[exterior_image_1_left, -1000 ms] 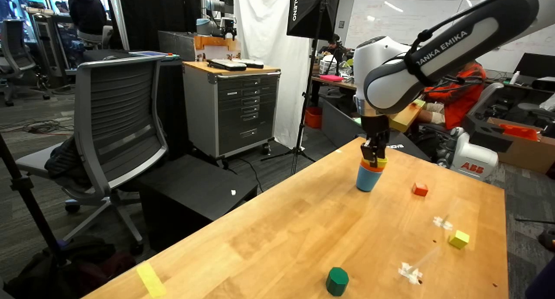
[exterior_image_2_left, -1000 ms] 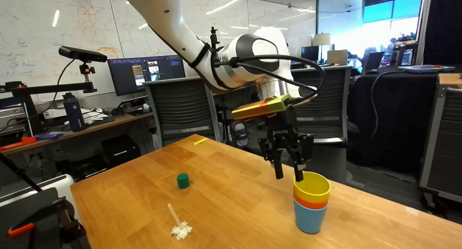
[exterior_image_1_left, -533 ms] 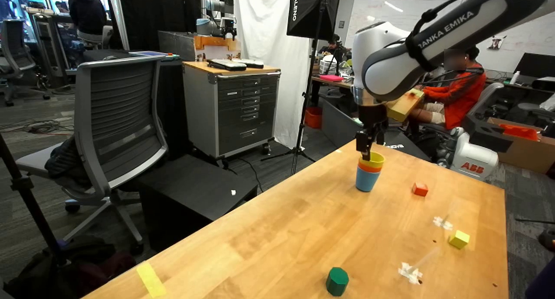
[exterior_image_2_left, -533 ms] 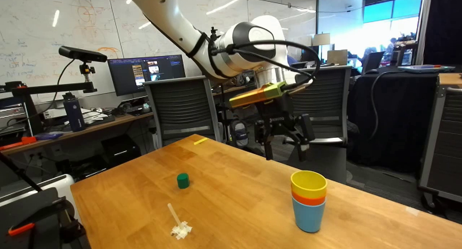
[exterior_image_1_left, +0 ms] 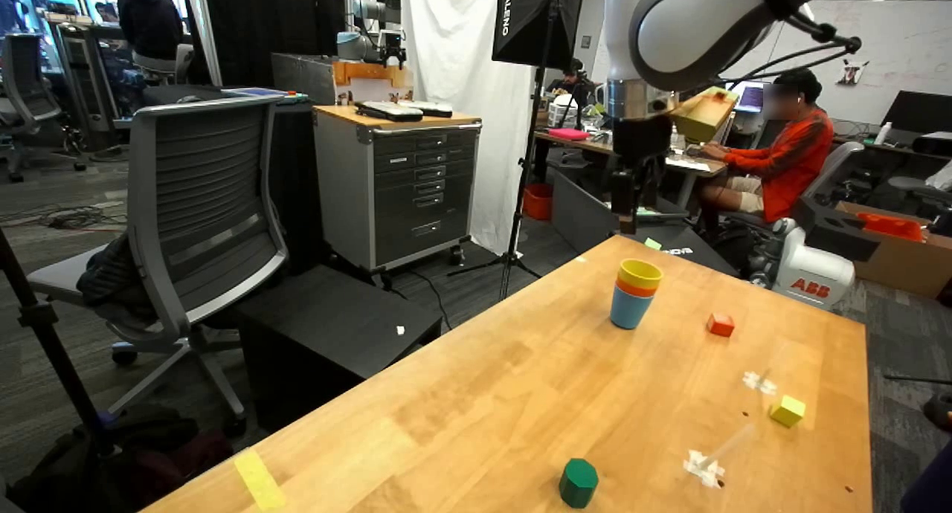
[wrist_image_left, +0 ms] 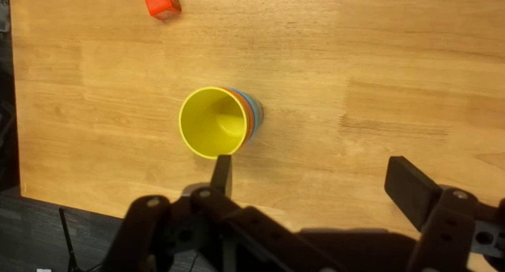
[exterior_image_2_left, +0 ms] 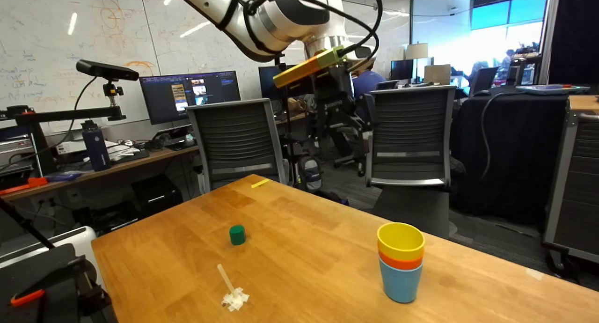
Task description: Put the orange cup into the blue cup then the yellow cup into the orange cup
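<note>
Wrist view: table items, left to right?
Red block → yellow cup → orange cup → blue cup. The cups are nested; orange and blue show only as slivers past the yellow rim.

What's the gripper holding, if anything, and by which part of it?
Nothing is held: the gripper stands open, apart from the stacked cups.

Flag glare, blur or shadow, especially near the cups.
In an exterior view, the window is blown out and light streaks mark the whiteboard; in an exterior view, the person in orange has a blurred face; in the wrist view, the yellow cup has a crisp rim and uneven shading inside, a faint shadow lies on the table beside it, and the jaws look dark and soft.
</note>
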Controlling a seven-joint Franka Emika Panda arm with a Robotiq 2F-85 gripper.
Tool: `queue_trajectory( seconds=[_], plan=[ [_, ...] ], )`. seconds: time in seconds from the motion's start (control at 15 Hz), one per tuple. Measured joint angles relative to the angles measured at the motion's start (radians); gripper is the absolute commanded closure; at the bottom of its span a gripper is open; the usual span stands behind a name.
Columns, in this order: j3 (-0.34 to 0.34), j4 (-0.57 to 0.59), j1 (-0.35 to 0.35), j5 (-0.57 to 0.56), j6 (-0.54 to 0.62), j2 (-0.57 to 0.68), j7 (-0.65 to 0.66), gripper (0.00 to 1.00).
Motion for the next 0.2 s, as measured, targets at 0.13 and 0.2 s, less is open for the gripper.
queue_trajectory(
  seconds=[0.13,0.2],
  plan=[
    [0.01,-0.026,0.01,0.0,-0.01,-0.038,-0.008,0.0],
    [0.011,-0.038,0.013,0.0,-0.011,-0.051,-0.01,0.0]
  ],
)
